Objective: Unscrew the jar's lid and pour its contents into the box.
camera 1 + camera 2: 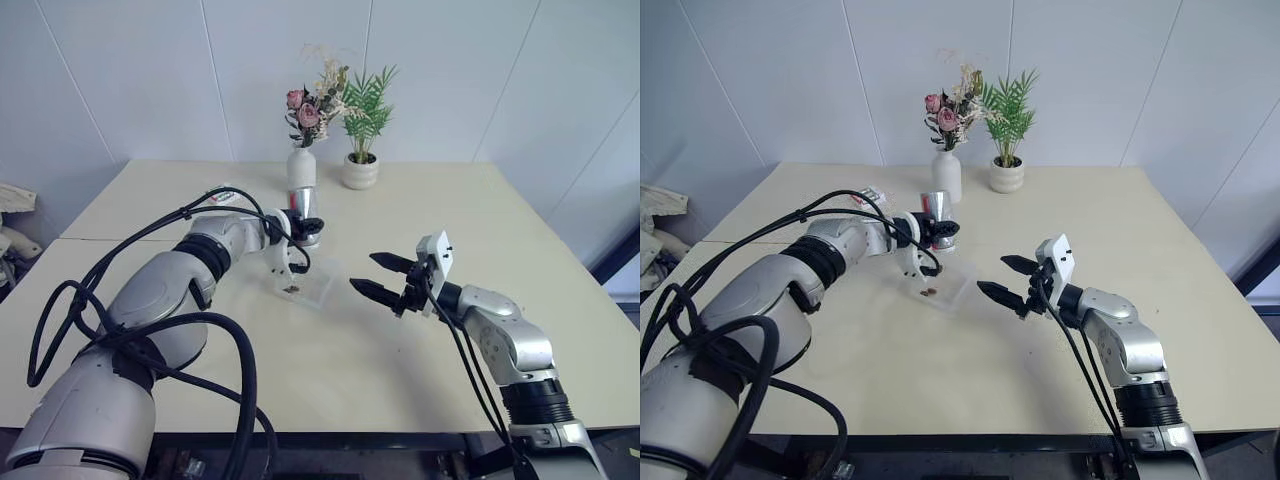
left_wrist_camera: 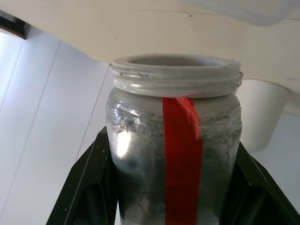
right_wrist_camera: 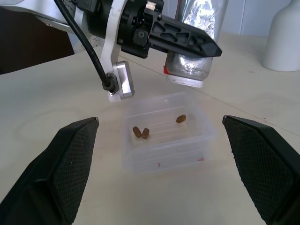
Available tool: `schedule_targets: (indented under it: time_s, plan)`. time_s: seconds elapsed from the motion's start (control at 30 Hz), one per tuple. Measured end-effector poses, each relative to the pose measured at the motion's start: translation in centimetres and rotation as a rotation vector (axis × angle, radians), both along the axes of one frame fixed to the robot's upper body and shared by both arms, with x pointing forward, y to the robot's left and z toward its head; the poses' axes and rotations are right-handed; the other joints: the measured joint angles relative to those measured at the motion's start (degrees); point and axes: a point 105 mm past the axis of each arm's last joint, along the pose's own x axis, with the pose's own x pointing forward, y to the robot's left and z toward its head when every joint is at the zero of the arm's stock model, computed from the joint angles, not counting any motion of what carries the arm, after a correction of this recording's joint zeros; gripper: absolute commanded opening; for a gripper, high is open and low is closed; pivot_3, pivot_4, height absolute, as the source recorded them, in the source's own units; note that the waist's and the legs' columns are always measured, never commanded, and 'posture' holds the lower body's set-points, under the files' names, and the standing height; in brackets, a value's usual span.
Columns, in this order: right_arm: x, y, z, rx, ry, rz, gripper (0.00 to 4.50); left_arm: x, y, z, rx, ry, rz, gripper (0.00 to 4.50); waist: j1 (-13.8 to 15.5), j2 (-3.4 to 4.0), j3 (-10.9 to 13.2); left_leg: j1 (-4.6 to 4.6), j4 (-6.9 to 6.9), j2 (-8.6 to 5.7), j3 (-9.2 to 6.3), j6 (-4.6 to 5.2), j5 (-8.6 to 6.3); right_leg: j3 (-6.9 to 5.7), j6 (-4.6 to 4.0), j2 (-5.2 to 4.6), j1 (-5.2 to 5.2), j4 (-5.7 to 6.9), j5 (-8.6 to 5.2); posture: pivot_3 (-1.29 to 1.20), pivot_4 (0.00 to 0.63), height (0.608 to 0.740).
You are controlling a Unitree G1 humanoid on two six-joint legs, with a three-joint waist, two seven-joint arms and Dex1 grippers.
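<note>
The jar (image 3: 194, 42) is being gripped between the closed black fingers of the left gripper (image 3: 187, 41) and is being held upside down in the air, its open threaded mouth pointed down over the far edge of the box (image 3: 165, 133). A red strip is being shown along the jar's silvery side in the left wrist view. The box is being supported by the pale counter (image 1: 400, 330), and three small brown pieces of the contents (image 3: 140, 132) are lying on its floor, two close together and one apart. The right gripper (image 1: 385, 276) is being held above the counter just to the right of the box, its fingers spread wide with nothing between them. A white vase of flowers (image 1: 302, 165) and a potted plant (image 1: 361, 170) are being carried at the counter's far side.
</note>
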Motion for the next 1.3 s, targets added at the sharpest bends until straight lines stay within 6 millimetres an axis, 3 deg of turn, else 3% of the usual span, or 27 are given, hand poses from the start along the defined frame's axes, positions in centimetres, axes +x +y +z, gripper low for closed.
schedule_targets:
  time_s: [0.13, 0.37, 0.47, 0.53, 0.7, 0.8, 0.93, 1.03, 1.17, 1.3]
  plan:
    - [0.0, 0.1, 0.0, 0.007, 0.001, 0.005, 4.48, -0.2, 0.0, 1.2, -0.100, 0.038, 0.013, 2.13, -0.13, 0.00, 0.00, 0.04, 0.00, 0.00, 0.03, -0.02, 0.05, 0.04, 0.00, 0.00, -0.04, 0.10, 0.00, 0.00, 0.150, 0.740]
    - [-0.2, 0.2, 0.0, 0.003, 0.002, 0.025, 4.48, -0.7, 3.3, 3.5, -0.479, 0.278, 0.144, 2.13, -0.14, 0.00, 0.00, 0.07, 0.03, -0.01, 0.06, -0.05, 0.14, 0.07, -0.04, 0.00, -0.12, 0.33, -0.02, 0.00, 0.150, 0.740]
    - [-0.2, 0.3, 0.0, 0.000, -0.001, 0.033, 4.48, -0.7, 5.5, 2.9, -0.797, 0.488, 0.255, 2.13, -0.16, 0.01, -0.01, 0.12, 0.13, -0.02, 0.10, -0.03, 0.16, 0.09, -0.04, 0.00, -0.09, 0.44, -0.02, 0.00, 0.150, 0.740]
    - [-0.3, 0.1, 0.1, -0.009, -0.004, 0.035, 4.48, -0.7, 6.9, 1.0, -0.964, 0.666, 0.338, 2.13, -0.17, 0.01, -0.01, 0.10, 0.26, -0.01, 0.09, -0.02, 0.17, 0.09, -0.05, 0.00, -0.09, 0.54, -0.02, 0.00, 0.150, 0.740]
    - [-0.6, -0.3, 0.9, -0.055, -0.071, 0.052, 4.48, -1.1, 10.8, -2.7, -1.676, 1.158, 0.478, 2.13, -0.56, -0.01, 0.01, 0.05, 0.64, 0.00, -0.03, -0.01, 0.16, 0.08, -0.07, 0.01, -0.10, 0.92, -0.03, 0.00, 0.150, 0.740]
    - [-1.1, -0.5, 1.2, -0.108, -0.107, 0.075, 4.48, -1.8, 12.3, -2.5, -1.987, 1.316, 0.431, 2.13, -0.66, -0.01, 0.00, 0.07, 0.85, 0.00, -0.08, 0.00, 0.16, 0.07, -0.07, 0.01, -0.07, 1.12, -0.03, 0.00, 0.150, 0.740]
    - [-1.7, 0.4, 2.1, -0.163, -0.154, 0.140, 4.48, -2.3, 17.1, -1.2, -2.471, 1.229, 0.253, 2.13, -1.70, 0.00, -0.01, 0.36, 1.00, -0.01, -0.10, 0.04, 0.22, 0.11, -0.12, 0.00, 0.09, 1.36, 0.02, 0.00, 0.150, 0.740]
    - [-1.7, 0.3, 3.0, -0.181, -0.185, 0.138, 4.48, -2.8, 21.0, -3.7, -2.699, 1.076, 0.248, 2.13, -1.94, -0.02, 0.00, 0.98, 0.85, 0.03, -0.09, 0.02, 0.28, 0.09, -0.17, 0.03, 0.63, 1.33, 0.04, 0.00, 0.150, 0.740]
    - [-1.9, 0.9, 3.8, -0.175, -0.213, 0.154, 4.48, -3.3, 23.9, -5.9, -2.853, 0.923, 0.256, 2.13, -1.68, -0.07, -0.02, 1.18, 0.88, 0.04, -0.18, 0.00, 0.32, 0.05, -0.21, 0.09, 0.96, 1.19, 0.08, 0.00, 0.150, 0.740]
    - [-2.4, 2.4, 3.3, -0.188, -0.215, 0.202, 4.48, -4.0, 26.1, -8.0, -2.925, 0.784, 0.252, 2.13, -1.54, -0.08, -0.03, 1.13, 0.85, 0.02, -0.17, -0.01, 0.31, 0.06, -0.15, 0.03, 0.98, 1.02, 0.13, 0.00, 0.150, 0.740]
